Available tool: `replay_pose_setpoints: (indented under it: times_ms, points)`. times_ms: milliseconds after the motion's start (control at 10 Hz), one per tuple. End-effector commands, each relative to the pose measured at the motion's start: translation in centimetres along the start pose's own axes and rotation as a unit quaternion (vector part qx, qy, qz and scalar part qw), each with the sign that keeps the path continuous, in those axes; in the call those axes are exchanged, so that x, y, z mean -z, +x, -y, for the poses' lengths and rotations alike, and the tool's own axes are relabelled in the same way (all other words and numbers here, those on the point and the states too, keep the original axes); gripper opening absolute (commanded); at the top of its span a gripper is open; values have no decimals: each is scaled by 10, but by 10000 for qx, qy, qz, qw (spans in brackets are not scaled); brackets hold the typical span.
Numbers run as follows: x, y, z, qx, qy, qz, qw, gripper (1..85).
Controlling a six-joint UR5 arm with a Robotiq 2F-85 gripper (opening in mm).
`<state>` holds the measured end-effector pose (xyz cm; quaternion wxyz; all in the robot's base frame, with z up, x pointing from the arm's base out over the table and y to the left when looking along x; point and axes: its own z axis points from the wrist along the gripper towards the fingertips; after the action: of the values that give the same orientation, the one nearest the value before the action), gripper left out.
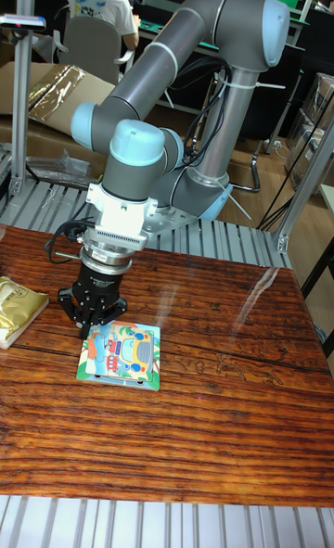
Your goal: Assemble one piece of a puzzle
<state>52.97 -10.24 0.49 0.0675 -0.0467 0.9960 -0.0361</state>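
Observation:
A square puzzle board [121, 355] with a colourful cartoon car picture lies flat on the wooden table [213, 418]. My gripper [92, 328] hangs straight down over the board's back left corner, fingertips at or just above its surface. The black fingers [83, 314] stand close together; whether a puzzle piece is between them is hidden by the gripper body. No loose piece shows elsewhere on the table.
A yellow-gold packet [17, 309] lies at the table's left edge, close to the gripper. The arm's grey base [199, 196] stands behind the table on a metal frame. A person sits at a desk far behind.

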Motion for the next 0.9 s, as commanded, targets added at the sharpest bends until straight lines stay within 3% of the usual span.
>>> replay_pose_setpoints:
  times_ms: [0, 800]
  points:
    - [1, -2, -3, -84, -13, 18, 10000, 13]
    - [1, -1, -6, -128, -51, 13, 9999, 13]
